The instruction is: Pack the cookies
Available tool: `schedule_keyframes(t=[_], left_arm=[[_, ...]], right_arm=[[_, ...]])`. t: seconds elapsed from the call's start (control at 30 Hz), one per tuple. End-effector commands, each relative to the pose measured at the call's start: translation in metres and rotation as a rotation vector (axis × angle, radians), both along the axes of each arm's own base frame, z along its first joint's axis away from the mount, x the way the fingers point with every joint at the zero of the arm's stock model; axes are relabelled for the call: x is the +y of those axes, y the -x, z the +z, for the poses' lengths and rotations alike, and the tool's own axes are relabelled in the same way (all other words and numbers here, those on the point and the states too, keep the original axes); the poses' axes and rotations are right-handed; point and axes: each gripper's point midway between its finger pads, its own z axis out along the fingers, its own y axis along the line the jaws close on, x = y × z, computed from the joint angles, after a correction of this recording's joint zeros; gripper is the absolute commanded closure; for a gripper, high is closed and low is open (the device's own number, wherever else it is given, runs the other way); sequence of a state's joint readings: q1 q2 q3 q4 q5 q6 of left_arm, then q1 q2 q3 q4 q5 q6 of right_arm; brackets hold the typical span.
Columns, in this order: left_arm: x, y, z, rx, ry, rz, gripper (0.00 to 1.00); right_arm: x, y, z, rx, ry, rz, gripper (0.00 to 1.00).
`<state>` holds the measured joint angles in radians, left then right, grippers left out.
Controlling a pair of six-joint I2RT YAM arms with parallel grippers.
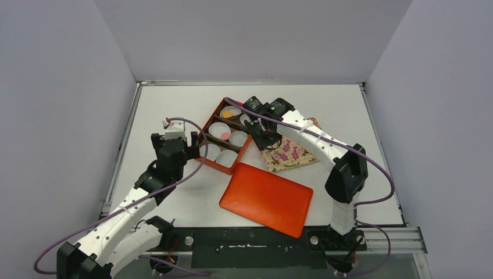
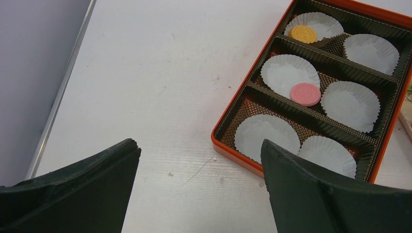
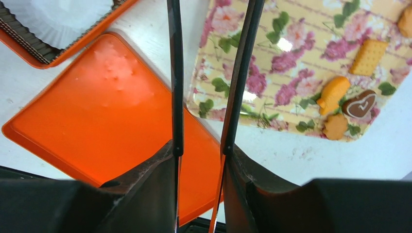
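On the white counter an orange box lay open, its dark ribbed liner split into three rows with two white paper cups in each. Two of the cookies were already in the box. A round orange-yellow cookie sat in the left cup of the far row, and a round pink cookie lay on the edge of the left cup of the middle row, beside its neighbour. The rest were on a floral tray to the right of the box, gathered toward one corner. They were a dark brown heart-shaped cookie with a pale centre, a yellow rectangular cookie, two orange ones close by the heart, and another orange one farther off. A flat orange lid lay just beside the tray and nearer the arms than the box. The left hand hung over bare counter at the box's near left corner, its fingers spread wide with nothing between them. The right hand was above the place where the box's right side met the tray. Its thin fingers stood close together with a narrow gap. Their tips ran out of the wrist view, so I could not tell whether they pinched anything.
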<state>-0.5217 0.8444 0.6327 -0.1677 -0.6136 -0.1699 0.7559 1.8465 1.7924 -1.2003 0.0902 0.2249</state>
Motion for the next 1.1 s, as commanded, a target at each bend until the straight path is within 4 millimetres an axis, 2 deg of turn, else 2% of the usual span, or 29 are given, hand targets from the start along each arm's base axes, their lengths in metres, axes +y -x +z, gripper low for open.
schedule_keyframes(t=[0.0,0.13,0.47,0.73,1.07], left_arm=[[0.001,-0.004,0.018,-0.065,0.021,0.005,0.07],[0.002,-0.003,0.019,-0.069,0.023,0.011,0.07],[0.004,-0.003,0.023,-0.083,0.029,0.016,0.07],[0.005,-0.002,0.024,-0.089,0.031,0.02,0.07],[0.005,-0.002,0.025,-0.091,0.031,0.021,0.07]], right_arm=[[0.024,-0.005,0.002,-0.018,-0.009,0.049,0.73],[0.04,-0.009,-0.007,-0.01,-0.007,0.081,0.73],[0.059,-0.018,-0.036,0.029,0.009,0.121,0.71],[0.062,-0.025,-0.057,0.044,0.043,0.132,0.68],[0.061,-0.027,-0.063,0.055,0.063,0.14,0.61]])
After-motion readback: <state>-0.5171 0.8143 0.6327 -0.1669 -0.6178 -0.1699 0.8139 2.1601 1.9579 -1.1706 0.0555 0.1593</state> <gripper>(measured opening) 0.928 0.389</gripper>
